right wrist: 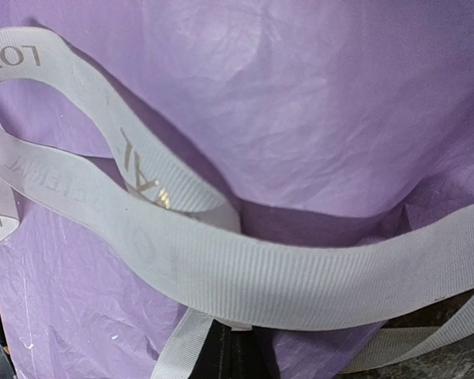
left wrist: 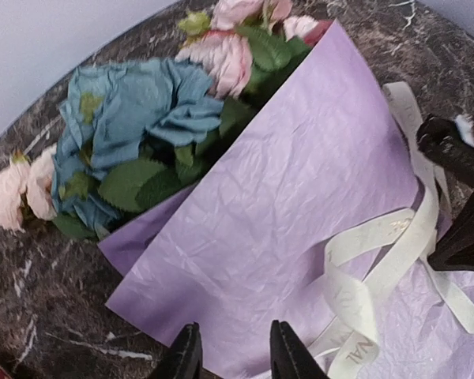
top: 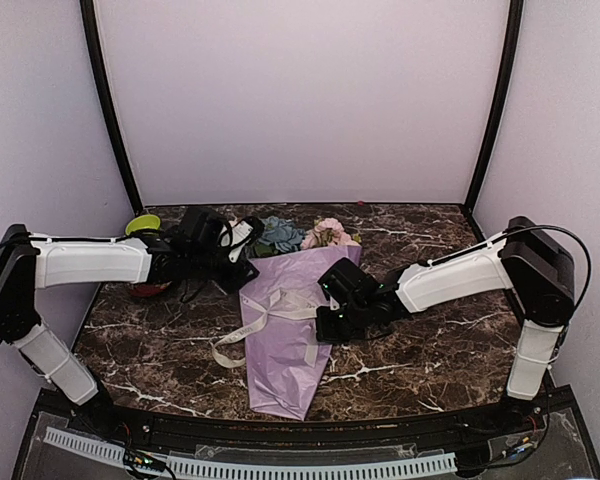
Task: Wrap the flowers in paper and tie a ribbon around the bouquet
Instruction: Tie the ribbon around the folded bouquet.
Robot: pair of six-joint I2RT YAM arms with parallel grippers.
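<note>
The bouquet (top: 283, 340) lies in the middle of the top view, its point toward the lower edge and the flowers (left wrist: 142, 126) spilling out toward the upper centre. We judge it light and soft throughout. The paper (left wrist: 300, 197) is thin and creased, likely to crumple or spring open if dragged, and the blooms would crush, so neither is a good place to pinch.

The ribbon (right wrist: 245, 276) is the thing to handle. It crosses the cone loosely about halfway down, with slack loops and a tail trailing toward the lower left of the top view; no finished knot shows. It is flat, limp cloth, probably a little slick. We would take it near a free end, flat between the pads, and pull gently so the light bundle does not slide on the table (top: 430, 355).

The right gripper (top: 328, 322) sits at the cone's right edge, closed, seemingly with the ribbon nipped in its tips. The left gripper (left wrist: 233, 357) hovers over the paper's edge at the bottom of its own view, jaws apart, clamping nothing we can see.
</note>
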